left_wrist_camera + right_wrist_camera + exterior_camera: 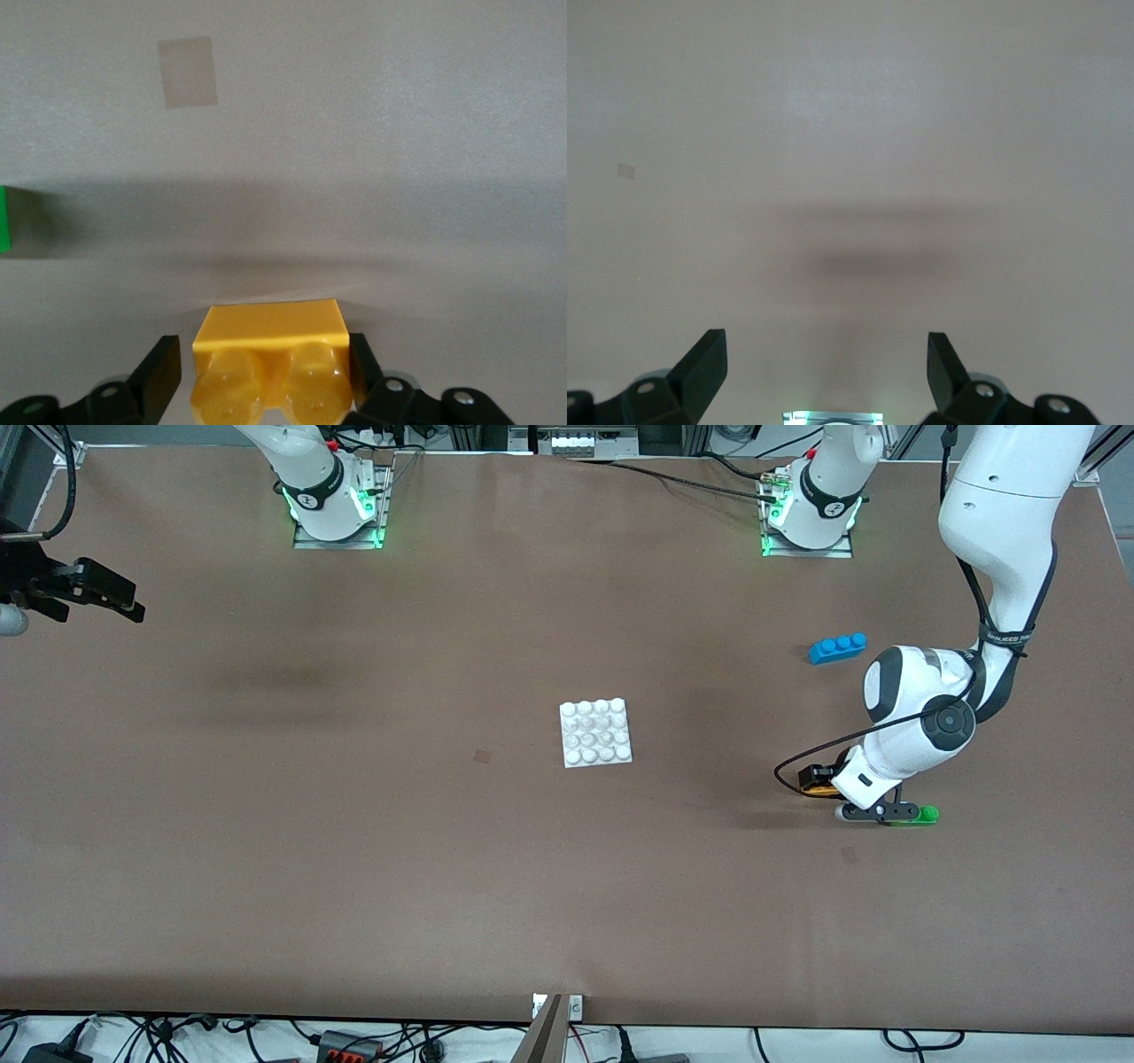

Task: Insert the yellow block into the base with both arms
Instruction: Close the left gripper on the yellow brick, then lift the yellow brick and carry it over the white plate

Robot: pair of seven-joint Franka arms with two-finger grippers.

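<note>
Looking down my left wrist camera, I see the yellow block (268, 352) sitting between the left gripper (266, 372) fingers, studs facing the camera. One finger (361, 372) looks pressed right against the block's side; the other finger (161, 376) stands a small gap off, so the fingers are around the block but I can't call it a firm pinch. Block appears to rest on the table (354, 133). A green sliver (4, 219) shows at the edge of that view, and a pale tape patch (187, 72) is on the table surface.

From the front camera, my left gripper (873, 808) is down at table level toward the left arm's end of the table, with only a bit of orange-yellow (819, 790) peeking out by the wrist. The green brick (921, 815) lies just beside the gripper, mostly hidden by it. The blue brick (837, 647) lies farther from the front camera than the gripper, well apart from it. The base (596, 732) sits near the table's middle, studs up, well apart from the yellow block and from both grippers.

My right gripper (115, 598) waits at the right arm's end of the table, up in the air over the table edge. Right wrist camera shows its fingers (704, 363) spread wide with nothing between them, only bare table (850, 133) below.
</note>
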